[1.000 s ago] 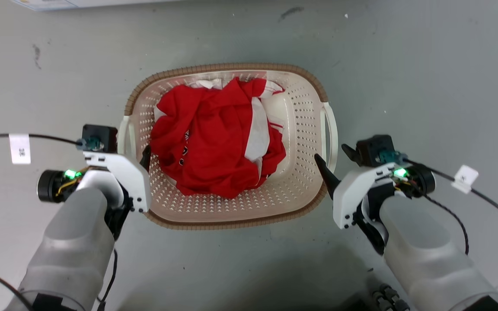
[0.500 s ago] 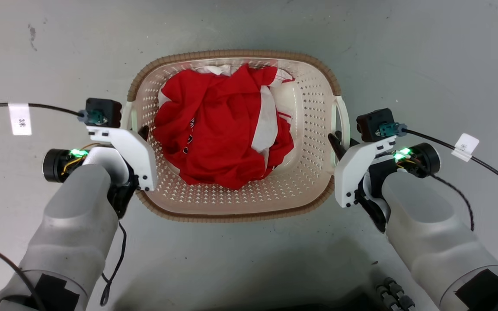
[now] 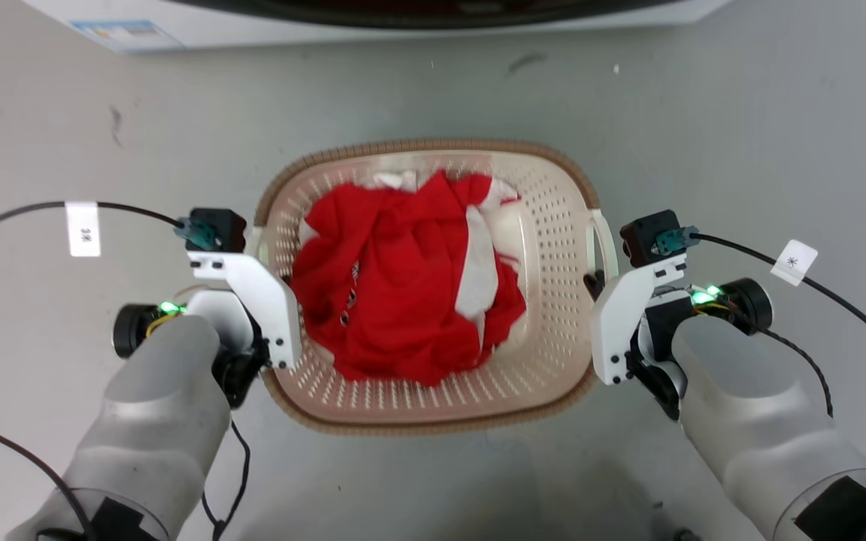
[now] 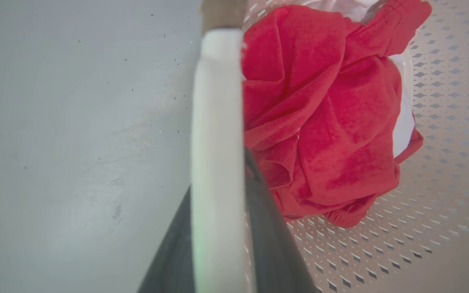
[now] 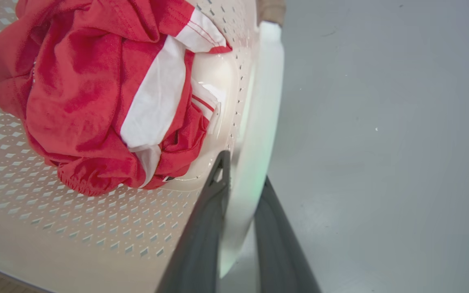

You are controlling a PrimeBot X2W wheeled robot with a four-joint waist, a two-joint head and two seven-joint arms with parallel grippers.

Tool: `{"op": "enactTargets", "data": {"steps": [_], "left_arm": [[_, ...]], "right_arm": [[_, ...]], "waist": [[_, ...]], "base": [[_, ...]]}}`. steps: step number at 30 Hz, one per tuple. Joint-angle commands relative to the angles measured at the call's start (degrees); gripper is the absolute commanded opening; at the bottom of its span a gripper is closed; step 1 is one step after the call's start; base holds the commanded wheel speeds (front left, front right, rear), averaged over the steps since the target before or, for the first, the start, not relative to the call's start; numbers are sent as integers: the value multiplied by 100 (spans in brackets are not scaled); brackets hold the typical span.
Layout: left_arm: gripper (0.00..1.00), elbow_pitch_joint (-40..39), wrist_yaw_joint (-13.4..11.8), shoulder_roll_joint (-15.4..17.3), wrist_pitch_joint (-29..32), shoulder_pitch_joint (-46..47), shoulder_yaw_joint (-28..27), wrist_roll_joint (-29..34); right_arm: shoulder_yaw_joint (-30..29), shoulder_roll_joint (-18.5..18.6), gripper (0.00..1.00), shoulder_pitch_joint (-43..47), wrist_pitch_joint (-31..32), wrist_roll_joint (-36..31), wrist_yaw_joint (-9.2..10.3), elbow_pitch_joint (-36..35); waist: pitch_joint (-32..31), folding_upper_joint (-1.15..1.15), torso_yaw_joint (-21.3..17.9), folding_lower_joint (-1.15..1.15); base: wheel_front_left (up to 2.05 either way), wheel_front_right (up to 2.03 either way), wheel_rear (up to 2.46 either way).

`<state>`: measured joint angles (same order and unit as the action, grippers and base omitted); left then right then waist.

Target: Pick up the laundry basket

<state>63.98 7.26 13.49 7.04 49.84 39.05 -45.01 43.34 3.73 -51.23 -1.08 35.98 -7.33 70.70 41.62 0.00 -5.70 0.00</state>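
Laundry basket (image 3: 553, 300), cream perforated plastic, brown woven-look rim: stiff, probably light; white side handles (image 3: 604, 240), best holds, pinched by left gripper (image 4: 218, 175) and right gripper (image 5: 243, 169).

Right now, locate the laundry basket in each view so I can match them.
Head view: laundry basket, centre.
Left wrist view: right half, left handle in the left gripper.
Right wrist view: left half, right handle in the right gripper.
Shared landmark: red garment inside.
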Motion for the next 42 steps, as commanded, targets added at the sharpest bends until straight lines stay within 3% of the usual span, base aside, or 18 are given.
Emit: {"op": "enactTargets", "data": {"steps": [1,20,31,42], "left_arm": [[0,-47,38,-155,45,-74,77,-20],[0,-107,54,-115,1472,-414,745,-1237],[0,-3,53,-41,2071,-479,878,-1749],[0,77,53,-79,2502,-748,1096,-1999]], "right_arm": [[61,-79,0,61,11,6,-28,-58],[735,515,0,210,2090,1329,-24,-602],[832,582,0,372,3111,1973,-23,-504],[895,493,0,642,3641,2311,-24,-328]], "waist": [[-311,0,56,0],[-2463,0,207,0],[-3279,0,264,0],[-3894,0,287,0]], "base": [[0,0,0],[0,0,0],[0,0,0],[0,0,0]]}}
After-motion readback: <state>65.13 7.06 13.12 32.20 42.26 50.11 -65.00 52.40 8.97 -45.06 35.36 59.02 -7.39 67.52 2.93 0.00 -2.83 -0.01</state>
